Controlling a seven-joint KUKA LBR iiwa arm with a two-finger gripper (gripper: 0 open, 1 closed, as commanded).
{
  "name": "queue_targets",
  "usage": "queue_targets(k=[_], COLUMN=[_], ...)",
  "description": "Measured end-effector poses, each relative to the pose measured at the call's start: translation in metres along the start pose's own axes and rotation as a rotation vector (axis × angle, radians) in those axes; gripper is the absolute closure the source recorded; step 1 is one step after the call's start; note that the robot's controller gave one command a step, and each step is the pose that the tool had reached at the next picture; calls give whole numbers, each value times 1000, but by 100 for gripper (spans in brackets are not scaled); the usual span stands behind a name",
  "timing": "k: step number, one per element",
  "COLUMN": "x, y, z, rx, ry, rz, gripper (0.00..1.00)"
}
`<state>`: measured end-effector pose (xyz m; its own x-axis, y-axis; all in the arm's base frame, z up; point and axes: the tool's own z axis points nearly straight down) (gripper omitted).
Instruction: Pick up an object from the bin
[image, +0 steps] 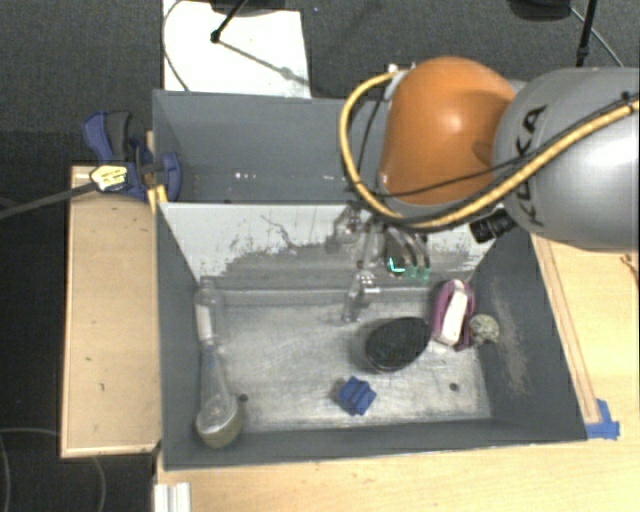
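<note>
Black round disc (393, 343), no long axis | pincer (362, 292) just up-left of disc, seemingly not touching | pincer open or closed: cannot tell

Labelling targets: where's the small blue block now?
Camera view: the blue block lies on the bin floor near the front edge, just below-left of the black round disc, not touching.

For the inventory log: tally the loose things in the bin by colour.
Black: 1, round disc
Blue: 1, small block
Purple and white: 1, small container
Grey: 2, long-stemmed piece, small lump
Total: 5
</note>
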<state>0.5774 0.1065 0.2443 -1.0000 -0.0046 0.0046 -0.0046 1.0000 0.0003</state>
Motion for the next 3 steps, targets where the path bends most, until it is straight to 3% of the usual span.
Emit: queue_targets(k=[1,2,3], x=[38,6,-10], y=[-58,-109,-160], z=[143,164,158], rx=[1,3,5], ry=[1,-8,-12], rz=[-181,-369,-850], gripper=[0,0,0])
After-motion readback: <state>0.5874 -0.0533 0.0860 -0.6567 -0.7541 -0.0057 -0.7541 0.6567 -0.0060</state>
